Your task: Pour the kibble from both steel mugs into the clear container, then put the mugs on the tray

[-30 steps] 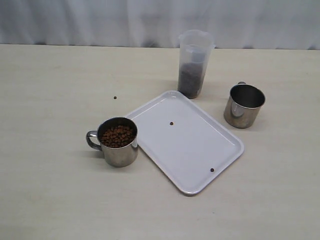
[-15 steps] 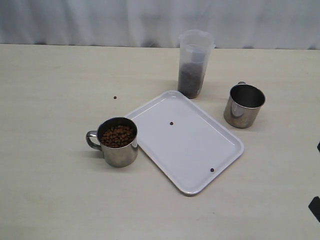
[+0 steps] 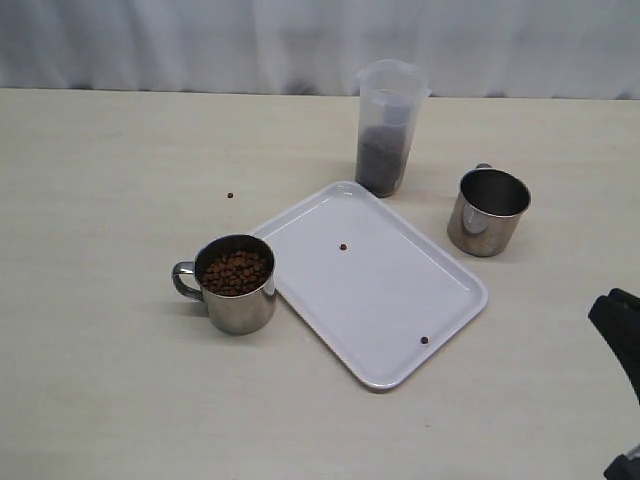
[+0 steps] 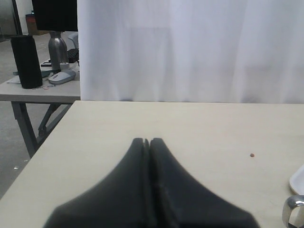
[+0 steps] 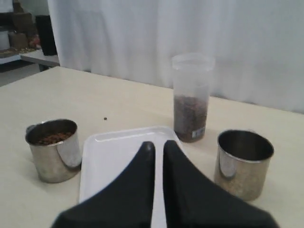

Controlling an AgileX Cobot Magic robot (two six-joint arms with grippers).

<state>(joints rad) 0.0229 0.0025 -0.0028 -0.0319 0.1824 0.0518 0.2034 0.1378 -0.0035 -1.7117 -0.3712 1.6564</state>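
The white tray (image 3: 370, 285) lies mid-table with two stray kibble pellets (image 3: 343, 246) on it. A steel mug (image 3: 236, 285) full of kibble stands at its left edge. The other steel mug (image 3: 488, 212) stands empty on the table to the tray's right. Behind the tray, the clear container (image 3: 388, 128) holds kibble in its lower part. My right gripper (image 5: 158, 145) hovers over the table well to the tray's right, jaws a narrow slit apart, holding nothing; it shows dark at the exterior view's lower right (image 3: 618, 325). My left gripper (image 4: 146, 141) is shut and empty, away from the mugs.
One loose pellet (image 3: 230, 195) lies on the table left of the tray. A white curtain (image 3: 200, 40) runs along the table's far edge. In the left wrist view, another desk with a black speaker (image 4: 26, 61) stands beyond the table's side.
My right arm has come into the exterior view at the lower right edge and moved left toward the tray. Mugs, tray and container have not moved.
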